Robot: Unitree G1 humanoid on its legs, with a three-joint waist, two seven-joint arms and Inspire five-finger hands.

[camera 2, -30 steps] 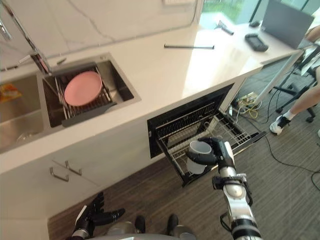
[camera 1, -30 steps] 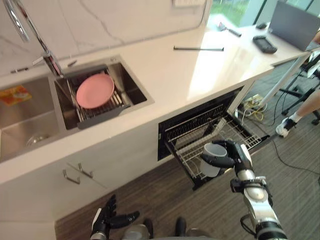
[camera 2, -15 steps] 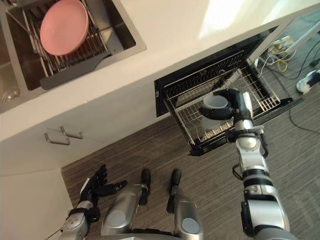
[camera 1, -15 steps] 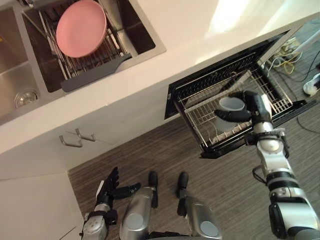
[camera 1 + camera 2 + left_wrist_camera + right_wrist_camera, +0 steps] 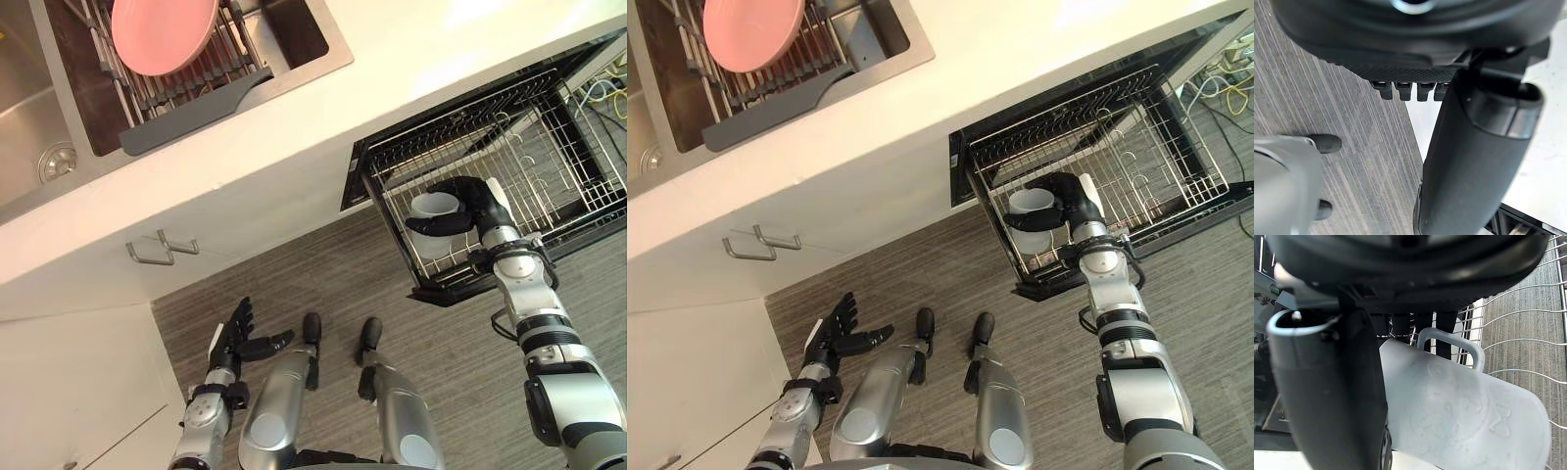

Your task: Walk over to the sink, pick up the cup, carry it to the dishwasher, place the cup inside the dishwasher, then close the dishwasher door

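Right hand [image 5: 478,201]: fingers [image 5: 439,225] and thumb clamped round the pale grey plastic cup with a loop handle [image 5: 434,206]. The cup's mouth faces up. It hangs over the front left part of the pulled-out wire dishwasher rack [image 5: 554,162], low among the wires. Whether its base touches the rack I cannot tell. The wrist view shows the handle on the side toward the palm, with rack wires just past it.

Left hand [image 5: 238,333]: low by the dark wood-grain floor [image 5: 323,264], idle, its fingers [image 5: 235,315] straight and spread, holding nothing.

White stone bench [image 5: 392,59] above. Steel sink [image 5: 39,108] well to the left, with a round pink plate [image 5: 162,29] on its drying grid.

Progress, as judged: pickup and carry look finished, and the cup is at the dishwasher. Left to do: let go of the cup so it sits steady in the rack, draw the hand clear, push the rack in, shut the black dishwasher door [image 5: 460,289].
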